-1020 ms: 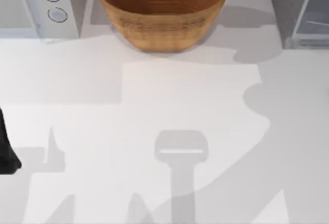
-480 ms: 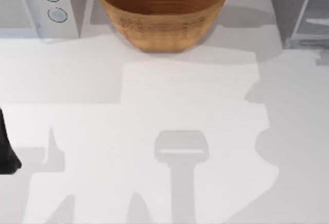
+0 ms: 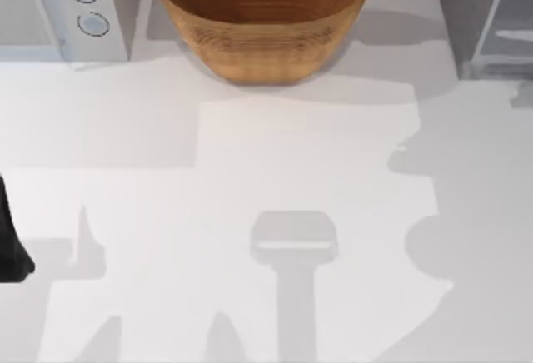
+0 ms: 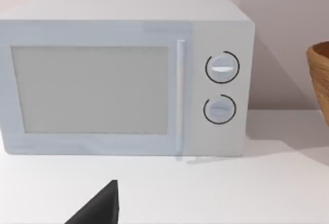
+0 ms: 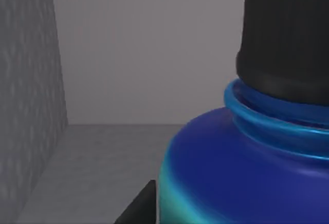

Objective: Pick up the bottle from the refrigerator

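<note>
Top view: my left arm (image 3: 12, 246) parks at the table's left edge, the refrigerator (image 3: 483, 22) stands back right; left wrist view: a microwave (image 4: 123, 75); right wrist view: the bottle (image 5: 247, 167) sits close inside the grey refrigerator compartment, approach step, grip state unreadable, next move needing confirmed closure.

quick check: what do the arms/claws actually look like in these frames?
Little is visible. The left arm is a matte black, rounded shape at the top view's left edge. A black, wedge-shaped left claw fingertip shows in its wrist view, and a black right claw fingertip beside the bottle. No cables or markings visible.
</note>
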You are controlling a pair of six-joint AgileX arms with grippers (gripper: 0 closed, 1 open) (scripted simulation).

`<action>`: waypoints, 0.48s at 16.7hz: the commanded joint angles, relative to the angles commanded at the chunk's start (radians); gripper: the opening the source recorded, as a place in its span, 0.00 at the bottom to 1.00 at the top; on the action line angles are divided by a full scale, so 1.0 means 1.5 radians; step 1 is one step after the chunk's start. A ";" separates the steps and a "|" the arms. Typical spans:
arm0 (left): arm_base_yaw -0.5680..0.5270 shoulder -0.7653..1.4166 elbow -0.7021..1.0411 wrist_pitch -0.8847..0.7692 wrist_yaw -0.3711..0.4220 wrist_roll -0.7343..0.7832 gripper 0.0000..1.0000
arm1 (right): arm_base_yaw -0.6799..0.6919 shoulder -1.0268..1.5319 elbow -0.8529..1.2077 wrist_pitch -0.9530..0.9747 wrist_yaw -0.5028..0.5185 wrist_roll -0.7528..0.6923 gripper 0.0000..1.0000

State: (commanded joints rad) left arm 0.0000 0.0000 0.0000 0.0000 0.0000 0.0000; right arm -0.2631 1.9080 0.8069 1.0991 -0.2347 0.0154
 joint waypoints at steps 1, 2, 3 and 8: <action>0.000 0.000 0.000 0.000 0.000 0.000 1.00 | 0.003 -0.020 -0.007 -0.011 0.003 -0.001 0.00; 0.000 0.000 0.000 0.000 0.000 0.000 1.00 | 0.007 -0.046 -0.017 -0.025 0.006 -0.002 0.00; 0.000 0.000 0.000 0.000 0.000 0.000 1.00 | 0.012 -0.079 -0.029 -0.043 0.011 -0.003 0.00; 0.000 0.000 0.000 0.000 0.000 0.000 1.00 | 0.045 -0.333 -0.135 -0.186 0.043 -0.007 0.00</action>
State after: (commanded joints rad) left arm 0.0000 0.0000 0.0000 0.0000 0.0000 0.0000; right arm -0.1949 1.4090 0.6049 0.8194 -0.1705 0.0046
